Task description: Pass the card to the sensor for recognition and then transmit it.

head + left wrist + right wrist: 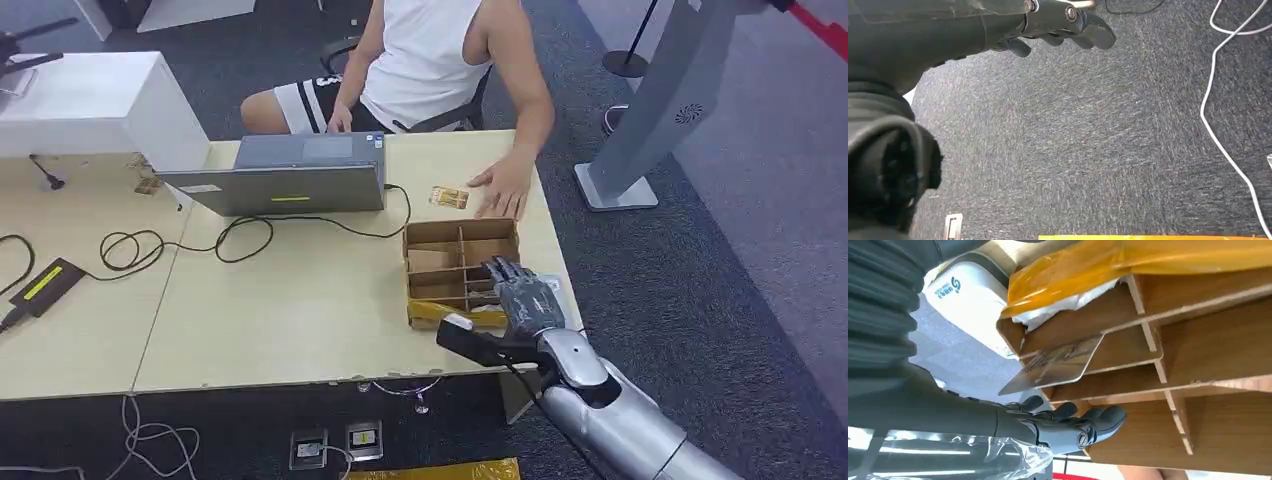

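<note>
**Right hand over the divided box, card leaning in a compartment**

The right hand [520, 300], dark and ribbed on a smooth silver arm, hovers over the near right part of the cardboard box [432, 232], a brown tray split by thin slats into rectangular compartments. In the right wrist view its fingers [1098, 420] are spread and hold nothing. Just beside the fingers the card [1055, 365], a thin glossy rectangle with rounded corners, leans tilted against a slat inside the box, apart from the fingers. Past it lies a crinkled yellow plastic bag [1108, 265] over white paper, and a rounded white sensor [965, 302] sits just outside the box wall.

Farther from the hand, a person's hand [500, 190] rests flat on the pale smooth table [280, 310] beside a small tan packet [449, 197].

The left hand [1058, 25] hangs above coarse grey carpet [1088, 140], fingers open, empty
</note>
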